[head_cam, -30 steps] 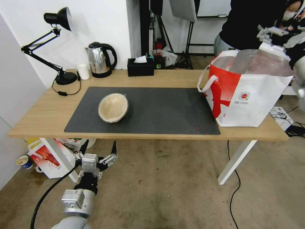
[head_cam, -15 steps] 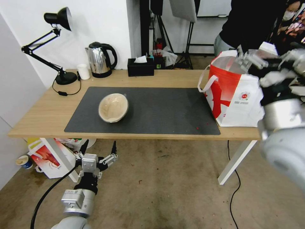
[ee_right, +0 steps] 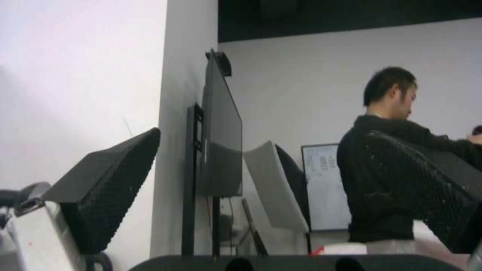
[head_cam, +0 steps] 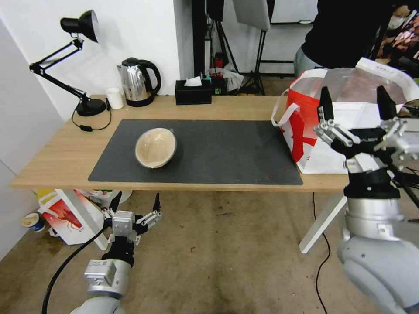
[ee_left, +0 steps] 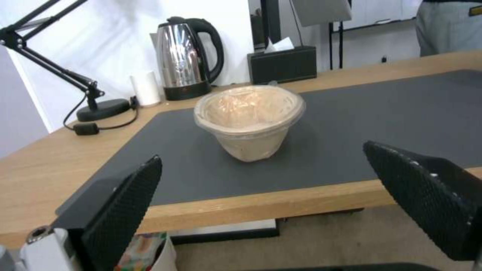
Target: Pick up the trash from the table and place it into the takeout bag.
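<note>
A tan paper bowl [head_cam: 155, 147] with a clear film lid sits on the dark grey mat [head_cam: 218, 152] of the light-wood table [head_cam: 56, 161], left of centre; it also faces the left wrist camera [ee_left: 249, 119]. The white-and-red takeout bag [head_cam: 305, 117] stands open at the table's right end. My left gripper [head_cam: 136, 201] hangs open below the table's front edge, in front of the bowl, its fingertips [ee_left: 128, 203] spread wide. My right gripper [head_cam: 353, 102] is raised in front of the bag, open and empty, fingers pointing up.
At the table's back stand a black desk lamp [head_cam: 74, 61], a small white cup [head_cam: 115, 98], a steel kettle [head_cam: 137, 82] and a black tissue box [head_cam: 193, 91]. A red-and-white carton [head_cam: 65, 216] lies on the floor under the left end. A person stands behind the bag.
My right arm has swung down from above the bag and drawn back toward me, now upright in front of the bag. The left arm and the bowl have not moved.
</note>
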`<state>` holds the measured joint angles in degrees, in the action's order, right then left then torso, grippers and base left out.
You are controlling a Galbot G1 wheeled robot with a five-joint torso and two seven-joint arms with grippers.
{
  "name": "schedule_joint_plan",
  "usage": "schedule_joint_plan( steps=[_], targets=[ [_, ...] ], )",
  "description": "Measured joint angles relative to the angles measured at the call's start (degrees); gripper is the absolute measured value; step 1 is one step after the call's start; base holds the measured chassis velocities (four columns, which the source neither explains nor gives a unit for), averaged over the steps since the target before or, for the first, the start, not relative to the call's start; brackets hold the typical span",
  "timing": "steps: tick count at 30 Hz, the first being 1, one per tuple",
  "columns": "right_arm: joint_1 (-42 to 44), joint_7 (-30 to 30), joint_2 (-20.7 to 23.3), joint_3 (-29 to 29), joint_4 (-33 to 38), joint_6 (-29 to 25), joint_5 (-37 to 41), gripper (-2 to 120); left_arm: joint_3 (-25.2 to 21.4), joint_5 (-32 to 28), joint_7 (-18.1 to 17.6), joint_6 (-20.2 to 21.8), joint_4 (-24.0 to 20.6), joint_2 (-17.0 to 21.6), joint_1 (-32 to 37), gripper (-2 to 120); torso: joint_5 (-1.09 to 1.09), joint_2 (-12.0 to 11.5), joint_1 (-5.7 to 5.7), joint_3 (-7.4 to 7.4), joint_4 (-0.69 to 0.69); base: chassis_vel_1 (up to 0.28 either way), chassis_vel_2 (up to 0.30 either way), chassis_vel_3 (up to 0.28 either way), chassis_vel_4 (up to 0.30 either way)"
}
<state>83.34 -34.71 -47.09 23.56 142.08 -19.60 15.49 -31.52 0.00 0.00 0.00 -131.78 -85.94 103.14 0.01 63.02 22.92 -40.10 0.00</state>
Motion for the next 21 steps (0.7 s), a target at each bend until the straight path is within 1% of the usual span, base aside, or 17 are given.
schedule_joint_plan(
  steps=[1, 3, 7, 8, 13, 14, 21],
  targets=[
    [0.3, 0.0, -0.2, -0.1, 0.0, -0.1, -0.4, 100, 0.0, 0.0, 0.0, 0.0, 0.0, 0.0, 0.0, 100, 0.0, 0.0, 0.0, 0.0, 0.0, 0.0, 0.0, 0.0, 0.0],
    [1.9, -0.5, -1.2, -0.7, -0.3, -1.2, -3.6, 100, 0.0, 0.0, 0.0, 0.0, 0.0, 0.0, 0.0, 100, 0.0, 0.0, 0.0, 0.0, 0.0, 0.0, 0.0, 0.0, 0.0],
    [3.0, -0.9, -1.7, -1.1, -0.4, -1.5, -5.6, 100, 0.0, 0.0, 0.0, 0.0, 0.0, 0.0, 0.0, 100, -0.01, 0.0, 0.0, 0.0, 0.0, 0.0, 0.0, 0.0, 0.0],
    [4.4, -1.4, -2.0, -1.5, -0.4, -1.7, -7.3, 100, 0.0, 0.0, 0.0, 0.0, 0.0, 0.0, 0.0, 100, 0.0, 0.0, 0.0, 0.0, 0.0, 0.0, 0.0, 0.0, 0.0],
    [7.4, -3.0, -2.0, -2.3, -0.5, -2.0, -10.2, 100, 0.0, 0.0, 0.0, 0.0, 0.0, 0.0, 0.0, 100, -0.01, 0.0, 0.0, 0.0, 0.0, 0.0, 0.0, 0.0, 0.0],
    [8.5, -3.6, -2.1, -2.7, -0.7, -2.2, -11.8, 100, 0.0, 0.0, 0.0, 0.0, 0.0, 0.0, 0.0, 100, 0.0, 0.0, 0.0, 0.0, 0.0, 0.0, 0.0, 0.0, 0.0],
    [12.1, -5.5, -3.3, -5.3, -2.2, -2.6, -14.9, 100, 0.0, 0.0, 0.0, 0.0, 0.0, 0.0, 0.0, 100, -0.01, 0.0, 0.0, 0.0, 0.0, 0.0, 0.0, 0.0, 0.0]
  ],
)
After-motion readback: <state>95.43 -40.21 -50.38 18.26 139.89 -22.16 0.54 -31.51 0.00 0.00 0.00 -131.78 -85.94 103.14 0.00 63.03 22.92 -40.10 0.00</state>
